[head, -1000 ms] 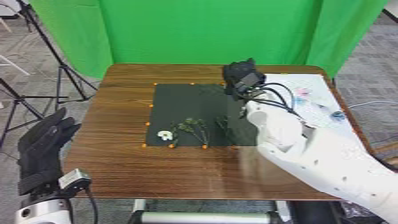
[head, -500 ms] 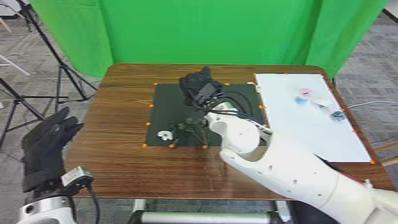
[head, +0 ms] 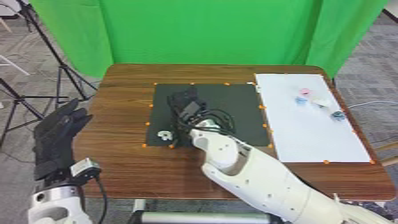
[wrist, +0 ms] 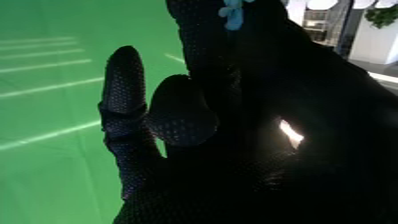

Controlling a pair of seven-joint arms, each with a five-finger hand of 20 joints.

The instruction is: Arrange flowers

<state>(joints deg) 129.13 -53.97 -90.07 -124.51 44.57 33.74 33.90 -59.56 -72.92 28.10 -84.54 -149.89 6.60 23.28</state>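
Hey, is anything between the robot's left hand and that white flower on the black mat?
Nothing visible: just bare tabletop and the mat's edge separate the left hand from the white flower. The right hand is just beyond the flower.

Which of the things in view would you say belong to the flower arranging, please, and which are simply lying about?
Likely part of the job:
white flower on the black mat
pink flower on the white sheet
right hand over the mat, holding a light-blue flower

Apparently just around:
green curtain behind the table
tripod on the floor, left
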